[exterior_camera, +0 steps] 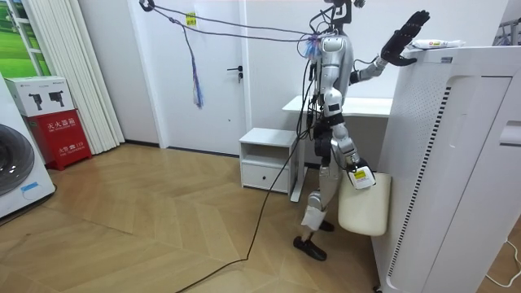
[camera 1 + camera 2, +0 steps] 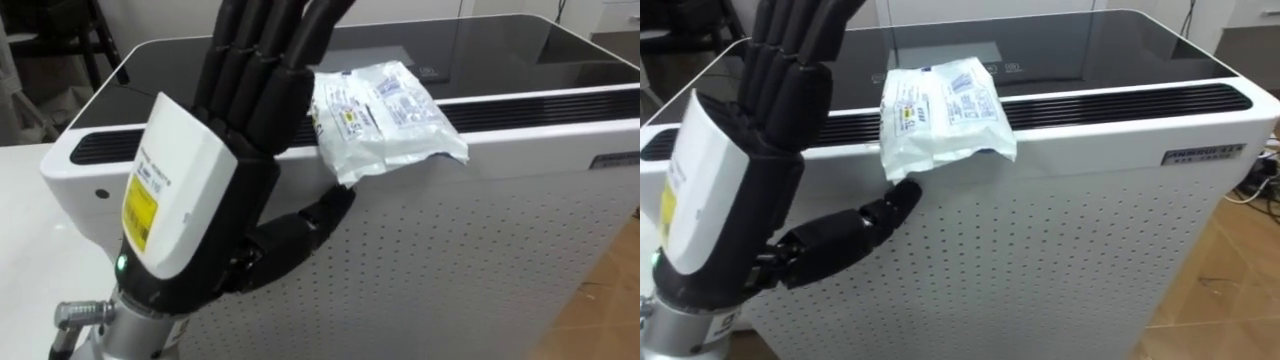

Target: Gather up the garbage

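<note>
1. Garbage here is one crumpled white packet [image 2: 385, 110]. It lies on top of a big white appliance [image 2: 450, 260], across the dark vent slot [image 2: 560, 105] at the near edge, and its near corner hangs a little over the perforated front.
2. I see my left hand [image 2: 190, 200] raised at the left of the packet, with its back to the camera. The fingers [image 2: 250, 60] are straight and point up, and they are to the left of the packet.
3. The thumb [image 2: 855, 235] reaches to the right below the packet, and its tip is just at the hanging corner. I cannot tell if it really touches.
4. So this hand is spread wide and has nothing in its grasp; the packet rests on the appliance.
5. In the room view the robot stands upright close to the appliance, with a white bench [image 1: 366, 104] behind it.
6. My right hand [image 1: 358, 175] hangs low at the hip, at the top edge of a cream container [image 1: 364, 207]. Whether it has hold of the container I cannot tell.
</note>
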`<state>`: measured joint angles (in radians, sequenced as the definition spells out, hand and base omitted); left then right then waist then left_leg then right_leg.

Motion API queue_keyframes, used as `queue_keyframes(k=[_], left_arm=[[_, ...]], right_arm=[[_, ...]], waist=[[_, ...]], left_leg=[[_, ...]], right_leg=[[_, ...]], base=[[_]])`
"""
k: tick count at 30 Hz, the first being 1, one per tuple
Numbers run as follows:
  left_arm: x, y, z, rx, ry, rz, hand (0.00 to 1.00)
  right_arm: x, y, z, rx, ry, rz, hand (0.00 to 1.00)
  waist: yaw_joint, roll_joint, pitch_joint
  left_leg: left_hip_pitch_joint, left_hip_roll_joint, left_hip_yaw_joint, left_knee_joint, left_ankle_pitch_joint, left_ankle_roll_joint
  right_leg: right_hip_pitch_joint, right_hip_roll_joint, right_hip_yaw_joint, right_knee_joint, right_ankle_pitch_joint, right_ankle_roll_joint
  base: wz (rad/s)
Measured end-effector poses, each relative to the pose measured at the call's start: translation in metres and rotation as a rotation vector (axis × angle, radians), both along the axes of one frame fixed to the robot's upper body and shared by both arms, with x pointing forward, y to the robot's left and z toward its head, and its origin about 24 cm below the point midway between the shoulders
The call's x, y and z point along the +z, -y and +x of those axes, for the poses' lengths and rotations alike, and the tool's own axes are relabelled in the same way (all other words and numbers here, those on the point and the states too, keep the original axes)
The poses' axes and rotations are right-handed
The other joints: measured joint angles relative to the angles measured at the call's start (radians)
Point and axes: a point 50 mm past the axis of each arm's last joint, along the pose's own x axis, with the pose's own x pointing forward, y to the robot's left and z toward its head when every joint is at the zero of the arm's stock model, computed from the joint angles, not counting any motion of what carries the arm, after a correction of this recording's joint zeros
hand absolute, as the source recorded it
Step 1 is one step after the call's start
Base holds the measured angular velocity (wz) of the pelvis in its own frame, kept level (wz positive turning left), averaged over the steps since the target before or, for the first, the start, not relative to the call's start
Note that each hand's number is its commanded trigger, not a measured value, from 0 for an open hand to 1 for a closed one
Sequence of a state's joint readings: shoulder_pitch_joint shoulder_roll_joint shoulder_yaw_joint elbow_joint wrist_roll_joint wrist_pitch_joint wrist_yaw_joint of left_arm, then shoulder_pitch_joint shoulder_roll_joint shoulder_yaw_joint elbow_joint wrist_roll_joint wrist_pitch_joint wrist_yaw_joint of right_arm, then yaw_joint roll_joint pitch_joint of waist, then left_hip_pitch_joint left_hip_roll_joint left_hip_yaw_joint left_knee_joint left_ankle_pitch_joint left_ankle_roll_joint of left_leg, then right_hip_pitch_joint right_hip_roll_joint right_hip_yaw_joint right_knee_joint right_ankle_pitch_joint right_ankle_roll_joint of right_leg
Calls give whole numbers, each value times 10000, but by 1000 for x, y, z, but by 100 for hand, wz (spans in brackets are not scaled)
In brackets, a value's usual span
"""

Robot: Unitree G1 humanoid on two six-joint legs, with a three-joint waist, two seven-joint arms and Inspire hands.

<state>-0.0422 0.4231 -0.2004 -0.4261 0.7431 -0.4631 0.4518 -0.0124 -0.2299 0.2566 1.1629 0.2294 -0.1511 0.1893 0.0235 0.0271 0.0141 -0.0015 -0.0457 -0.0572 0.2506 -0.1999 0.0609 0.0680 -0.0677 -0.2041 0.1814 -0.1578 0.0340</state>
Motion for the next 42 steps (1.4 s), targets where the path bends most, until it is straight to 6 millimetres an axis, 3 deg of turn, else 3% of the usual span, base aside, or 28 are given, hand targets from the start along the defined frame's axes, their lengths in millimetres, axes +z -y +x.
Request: queue_keyframes(k=[5,7,8,9,10,21,42], left_arm=[[-1,2,1,-102,-245,182,0],[-1,3,1,-104,-267,133,33],[-1,3,1,-89,-282,119,55],[-1,3,1,-79,-295,127,89],[-2,3,2,-51,-353,173,100],[-7,7,3,-108,-955,678,100],[4,4,5,28,-172,-133,100]], right_arm=[[0,0,0,14,14,24,100],[0,0,1,15,22,24,100],[0,0,1,19,34,30,100],[0,0,1,20,35,30,100],[0,0,1,18,34,29,100],[0,0,1,42,34,57,100],[0,0,1,21,41,5,100]], waist=[[-44,41,-27],[-114,70,-45],[-142,87,-56],[-152,93,-60],[-177,104,-66],[-226,105,-59],[-218,88,-41]], left_leg=[[117,14,56,-134,6,-6],[130,14,67,-141,6,-6],[142,20,95,-149,6,-6],[149,25,133,-154,6,-6],[162,32,143,-164,6,-6],[235,56,222,-280,16,-15],[306,96,282,-458,46,-58]], right_leg=[[6,8,77,22,0,0],[19,6,78,28,0,0],[16,7,98,29,0,-1],[13,7,111,28,0,-1],[10,10,129,29,1,-1],[24,22,160,18,10,-14],[29,59,97,-92,19,-30]], base=[[-4],[-2],[-3],[-7],[-7],[-2],[-1]])
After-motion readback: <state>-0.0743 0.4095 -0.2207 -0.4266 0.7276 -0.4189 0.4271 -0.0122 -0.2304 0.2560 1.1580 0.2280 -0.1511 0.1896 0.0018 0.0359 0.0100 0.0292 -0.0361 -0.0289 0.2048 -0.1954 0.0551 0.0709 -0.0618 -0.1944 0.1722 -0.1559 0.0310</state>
